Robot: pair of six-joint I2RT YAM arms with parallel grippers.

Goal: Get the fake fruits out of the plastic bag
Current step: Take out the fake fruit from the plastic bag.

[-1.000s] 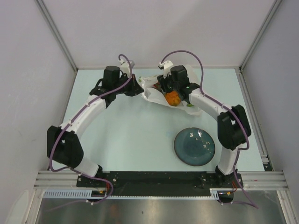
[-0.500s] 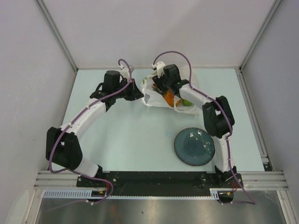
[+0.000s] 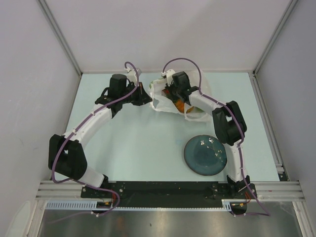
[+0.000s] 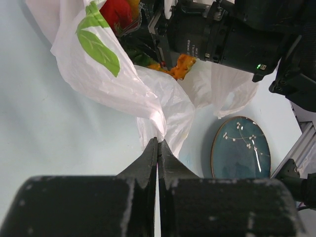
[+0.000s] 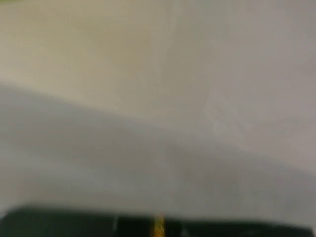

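The plastic bag (image 3: 159,102) sits bunched at the far middle of the table. It is white with a green leaf print (image 4: 101,47). My left gripper (image 3: 146,99) is shut on the bag's edge (image 4: 158,142) and holds it up. My right gripper (image 3: 173,93) reaches into the bag's mouth; its fingers are hidden by plastic. In the left wrist view a red fruit (image 4: 116,12) and an orange pineapple piece (image 4: 180,66) show inside the bag. An orange fruit (image 3: 178,105) and a green fruit (image 3: 197,108) show through it from above. The right wrist view is blurred white plastic (image 5: 158,98).
The dark blue round plate (image 3: 205,154) lies on the table near the right arm's base; it also shows in the left wrist view (image 4: 241,155). The right arm (image 3: 227,121) arches over the space between bag and plate.
My right gripper has moved down, deeper into the bag's mouth. The bag has kept about the same height. My left gripper has barely moved.
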